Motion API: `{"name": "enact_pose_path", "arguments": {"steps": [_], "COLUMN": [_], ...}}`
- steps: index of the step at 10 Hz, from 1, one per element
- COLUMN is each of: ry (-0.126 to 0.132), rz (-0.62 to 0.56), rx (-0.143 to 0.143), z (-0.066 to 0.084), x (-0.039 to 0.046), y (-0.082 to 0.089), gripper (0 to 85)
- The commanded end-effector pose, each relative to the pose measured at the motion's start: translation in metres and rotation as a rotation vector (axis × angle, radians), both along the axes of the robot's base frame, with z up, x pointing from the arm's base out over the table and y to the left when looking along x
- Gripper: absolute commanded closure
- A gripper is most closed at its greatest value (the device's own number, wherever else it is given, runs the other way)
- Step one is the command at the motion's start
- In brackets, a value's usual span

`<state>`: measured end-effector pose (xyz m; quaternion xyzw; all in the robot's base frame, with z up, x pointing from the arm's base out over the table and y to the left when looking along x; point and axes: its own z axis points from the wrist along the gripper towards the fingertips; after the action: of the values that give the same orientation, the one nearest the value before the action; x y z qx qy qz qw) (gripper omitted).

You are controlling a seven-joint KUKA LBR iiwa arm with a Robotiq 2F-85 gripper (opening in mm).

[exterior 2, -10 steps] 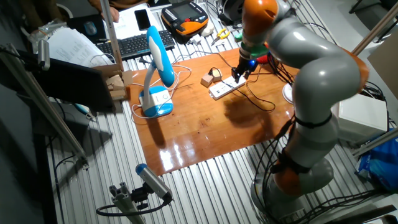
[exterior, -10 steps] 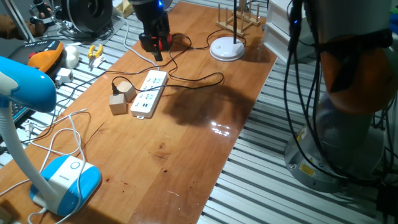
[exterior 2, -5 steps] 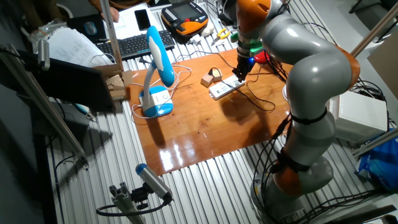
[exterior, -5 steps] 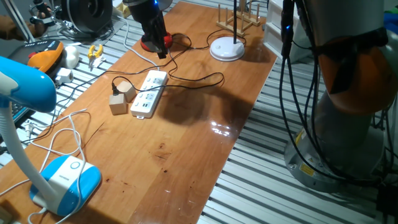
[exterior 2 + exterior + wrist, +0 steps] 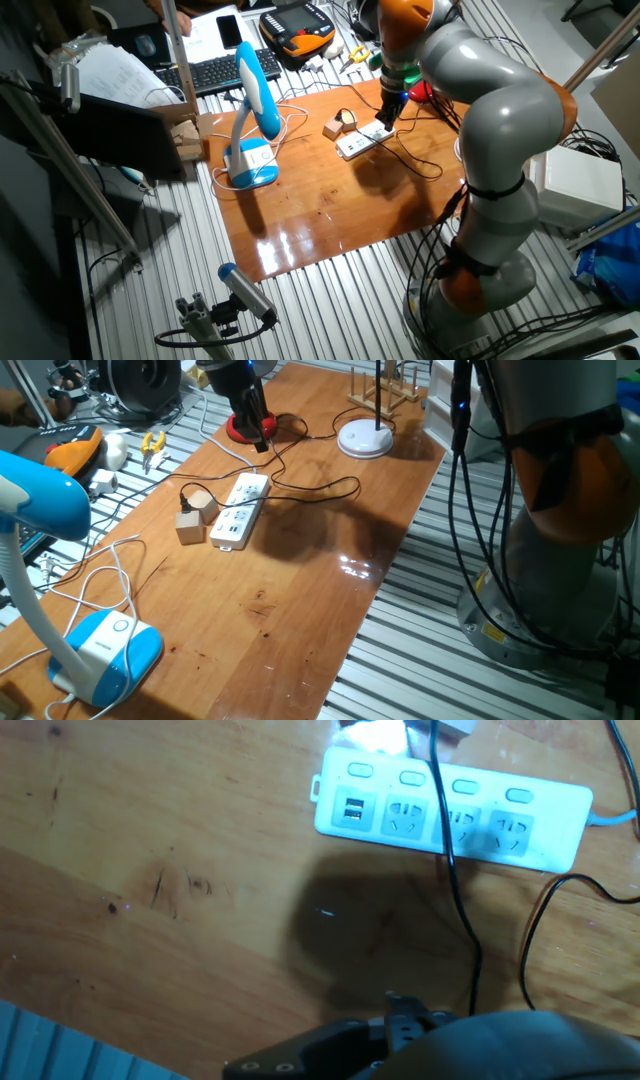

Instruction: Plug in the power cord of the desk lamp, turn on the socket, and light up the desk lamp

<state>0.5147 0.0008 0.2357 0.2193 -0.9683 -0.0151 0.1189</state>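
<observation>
Blue plastic was seen nearest the camera, where a blue-and-white lamp point(image 5: 95, 645) stood at the front edge of the wooden tabletop point(image 5: 300, 590), its white lead trailing off the side. Mid-table, the socket point(image 5: 240, 510) lay flat beside two small wooden blocks point(image 5: 195, 515), with the power cord point(image 5: 315, 488) looped across it; in the hand view the black cable was seen crossing the strip between its outlets, and no plug was seated in any of them. Farther back, the end effector point(image 5: 255, 438) was held above the strip's far end, near a red object point(image 5: 245, 428), with a white round lamp base point(image 5: 364, 438) beyond. Over the last second the end effector had been turned in place, then held almost steady. That turn was judged to leave the plugging step unfinished. The end effector was clenched, and the cord's plug could not be located with certainty. No brand name, label or legible writing was made out on the strip or either lamp.
</observation>
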Motion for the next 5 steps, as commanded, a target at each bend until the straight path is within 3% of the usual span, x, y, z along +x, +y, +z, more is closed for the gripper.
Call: {"name": "enact_pose_path", "arguments": {"steps": [1,3,4,5], "ry": [0.004,0.007,0.000,-0.117], "rz": [0.000,-0.007,-0.065,-0.124], "rx": [0.000,-0.005,-0.019,-0.014], "z": [0.0000,0.0000,0.0000,0.0000], "x": [-0.0001,-0.0001,-0.0001,-0.0001], "y": [-0.0001,-0.0001,-0.0001,-0.0001], "gripper": [85.0,85.0,85.0,85.0]}}
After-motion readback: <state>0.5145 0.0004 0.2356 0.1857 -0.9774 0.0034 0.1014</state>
